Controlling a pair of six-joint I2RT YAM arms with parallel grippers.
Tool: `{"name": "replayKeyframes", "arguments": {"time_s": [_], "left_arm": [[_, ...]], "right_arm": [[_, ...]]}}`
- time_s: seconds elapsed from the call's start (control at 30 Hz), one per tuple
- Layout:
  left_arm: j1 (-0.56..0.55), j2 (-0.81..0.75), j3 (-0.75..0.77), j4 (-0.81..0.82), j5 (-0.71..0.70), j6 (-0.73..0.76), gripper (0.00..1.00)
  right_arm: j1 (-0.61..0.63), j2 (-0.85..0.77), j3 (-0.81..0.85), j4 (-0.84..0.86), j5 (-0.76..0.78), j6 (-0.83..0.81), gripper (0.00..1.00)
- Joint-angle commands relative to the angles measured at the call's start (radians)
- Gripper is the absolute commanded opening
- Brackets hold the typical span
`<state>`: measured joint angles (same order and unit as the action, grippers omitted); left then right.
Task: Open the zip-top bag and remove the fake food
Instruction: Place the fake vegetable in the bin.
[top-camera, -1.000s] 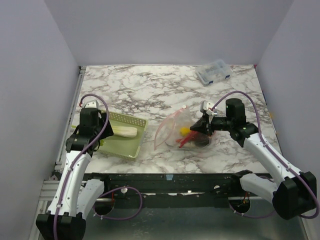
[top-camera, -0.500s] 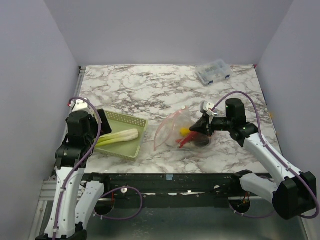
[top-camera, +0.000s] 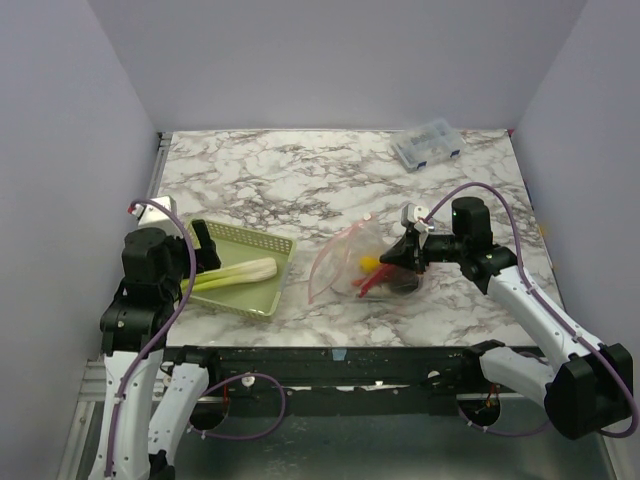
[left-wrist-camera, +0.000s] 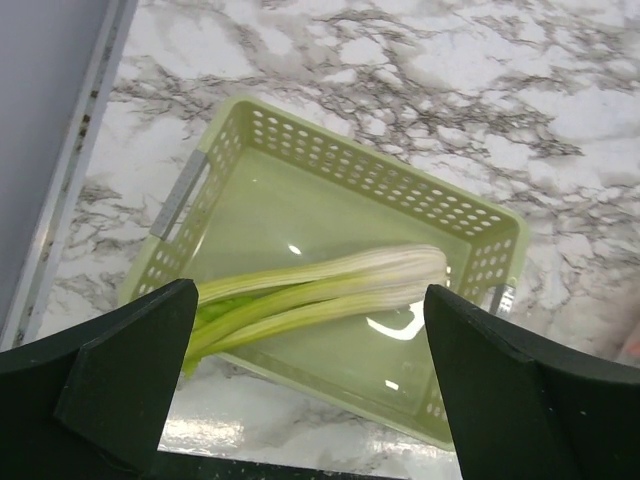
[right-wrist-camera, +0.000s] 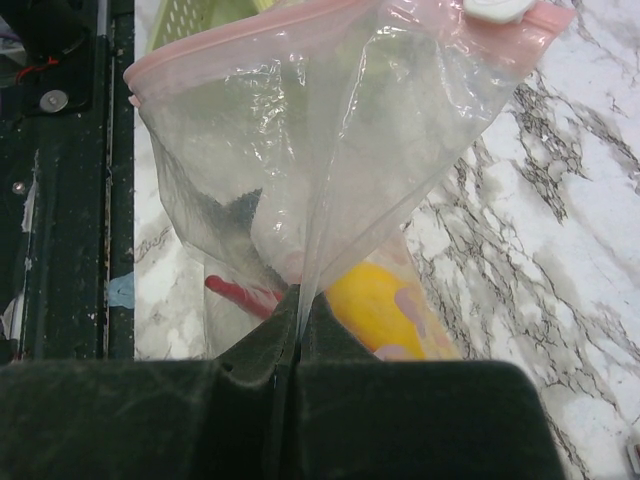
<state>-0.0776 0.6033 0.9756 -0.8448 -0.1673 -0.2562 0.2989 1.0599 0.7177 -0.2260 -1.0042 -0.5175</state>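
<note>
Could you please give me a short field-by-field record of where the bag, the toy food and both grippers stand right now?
bag: zip-top bag lying on the marble table, mouth apparently open
food inside: yellow piece, red chili
food outside: pale green stalk lying in the green basket
left gripper: fingers open, above the basket, holding nothing
right gripper: fingers shut, pinching the bag's plastic
other: compartment box at the table's far right

Overhead view of whole table (top-camera: 300, 170); left wrist above basket (left-wrist-camera: 330, 150), right wrist close on zip-top bag (right-wrist-camera: 250, 150).
</note>
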Motion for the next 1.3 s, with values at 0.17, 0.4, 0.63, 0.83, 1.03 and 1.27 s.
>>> {"name": "replayKeyframes", "arguments": {"time_s": [0.17,0.4,0.63,0.83,1.03,1.27], "left_arm": [[0.006,-0.072,-0.062,0.144,0.552,-0.097,0.99],[-0.01,-0.084,-0.173,0.395,0.921,-0.306,0.98],[-0.29,-0.076,-0.226,0.457,0.761,-0.341,0.95],[-0.51,0.008,-0.228,0.506,0.607,-0.369,0.9],[-0.626,0.104,-0.206,0.519,0.476,-0.351,0.76],[-0.706,0.211,-0.171,0.505,0.363,-0.298,0.55]], "right_arm": [[-0.012,-0.002,-0.012,-0.018,-0.044,-0.021,0.0],[-0.014,0.001,-0.012,-0.033,-0.061,-0.038,0.0],[-0.016,0.007,-0.01,-0.045,-0.075,-0.053,0.0],[-0.024,0.011,-0.011,-0.057,-0.09,-0.065,0.0],[-0.028,0.011,-0.011,-0.064,-0.097,-0.072,0.0],[-0.029,0.012,-0.011,-0.072,-0.111,-0.081,0.0]]}}
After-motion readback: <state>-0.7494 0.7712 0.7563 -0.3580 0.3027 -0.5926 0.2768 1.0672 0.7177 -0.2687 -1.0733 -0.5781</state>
